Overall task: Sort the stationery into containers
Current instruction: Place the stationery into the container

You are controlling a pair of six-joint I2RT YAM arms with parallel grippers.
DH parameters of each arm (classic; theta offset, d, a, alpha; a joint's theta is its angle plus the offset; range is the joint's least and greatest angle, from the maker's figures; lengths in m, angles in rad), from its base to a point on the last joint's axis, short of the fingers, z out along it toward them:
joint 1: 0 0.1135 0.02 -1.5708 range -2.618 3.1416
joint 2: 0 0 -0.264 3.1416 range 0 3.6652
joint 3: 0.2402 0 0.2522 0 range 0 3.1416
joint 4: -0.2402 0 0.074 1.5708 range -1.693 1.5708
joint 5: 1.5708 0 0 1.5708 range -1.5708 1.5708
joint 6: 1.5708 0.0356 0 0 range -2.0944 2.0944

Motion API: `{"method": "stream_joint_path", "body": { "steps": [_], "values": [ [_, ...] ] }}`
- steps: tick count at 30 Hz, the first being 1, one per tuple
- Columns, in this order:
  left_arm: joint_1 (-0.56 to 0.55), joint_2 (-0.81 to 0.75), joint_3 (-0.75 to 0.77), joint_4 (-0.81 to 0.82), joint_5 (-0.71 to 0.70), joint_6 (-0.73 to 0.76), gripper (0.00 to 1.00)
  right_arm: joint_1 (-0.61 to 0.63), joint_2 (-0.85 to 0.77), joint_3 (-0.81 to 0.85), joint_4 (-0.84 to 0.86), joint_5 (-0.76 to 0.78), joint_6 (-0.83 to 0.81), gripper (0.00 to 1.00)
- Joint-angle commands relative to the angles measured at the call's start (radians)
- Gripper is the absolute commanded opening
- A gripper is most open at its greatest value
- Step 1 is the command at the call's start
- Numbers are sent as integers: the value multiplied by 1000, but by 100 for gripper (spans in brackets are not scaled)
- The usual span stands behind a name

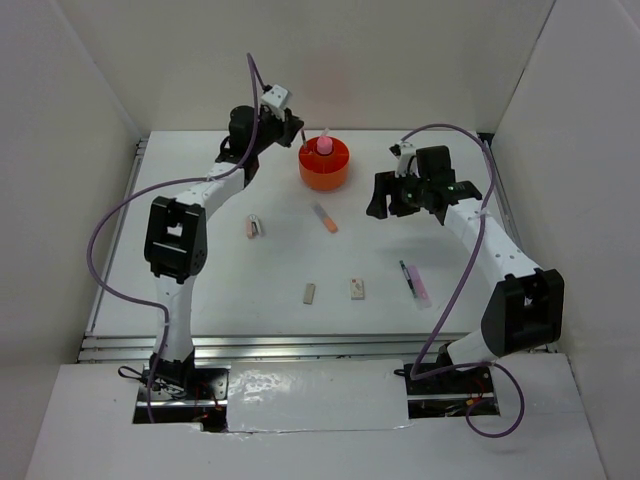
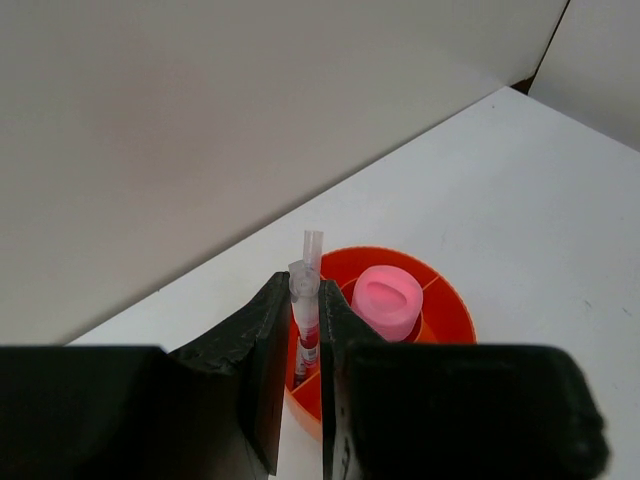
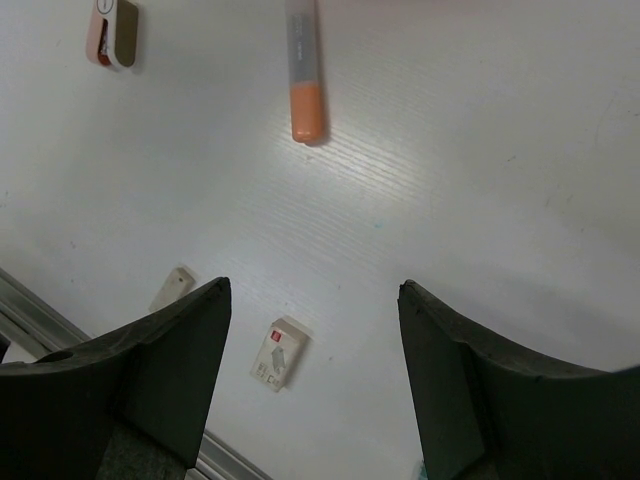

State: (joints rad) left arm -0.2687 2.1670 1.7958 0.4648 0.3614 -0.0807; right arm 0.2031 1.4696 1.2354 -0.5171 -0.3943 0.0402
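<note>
Plastic, thin and light, the dark pink pen with a clear cap (image 2: 307, 262) looks stiff but slick, so we judge the top end the safest place to hold it. The left gripper (image 2: 305, 305) has its jaws narrowed on it there, keeping it upright. Its lower end appears to sit in an outer compartment of the round orange plastic tub (image 2: 452, 305), beside the stubby pink glue-stick tube (image 2: 386, 300) in the central ring. The tub stands near the far edge of the white table (image 1: 200, 290). The right gripper (image 3: 312, 300) hovers over the table with jaws wide and empty, near the orange-tipped marker (image 3: 304, 70) and with open room around it.
</note>
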Motion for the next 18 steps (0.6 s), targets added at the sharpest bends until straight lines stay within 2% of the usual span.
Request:
{"method": "stream_joint_path", "body": {
  "steps": [1,6,7,13,16,18],
  "values": [
    [-12,24,63,72,5,38,5,-11,-25,-4,23,-9,0,74],
    [-23,47,76,55,-10,68,9,-19,-20,-5,19,-12,1,74],
    [-26,51,85,46,-19,125,9,-19,-22,-5,19,-12,1,74],
    [-35,103,155,-49,-50,183,12,-21,-14,-8,17,-12,0,74],
    [-36,123,214,-110,-44,182,20,-24,-15,-8,12,-14,-2,74],
    [-38,123,237,-118,-30,162,47,-25,-18,-13,12,-14,-2,74]
  ]
}}
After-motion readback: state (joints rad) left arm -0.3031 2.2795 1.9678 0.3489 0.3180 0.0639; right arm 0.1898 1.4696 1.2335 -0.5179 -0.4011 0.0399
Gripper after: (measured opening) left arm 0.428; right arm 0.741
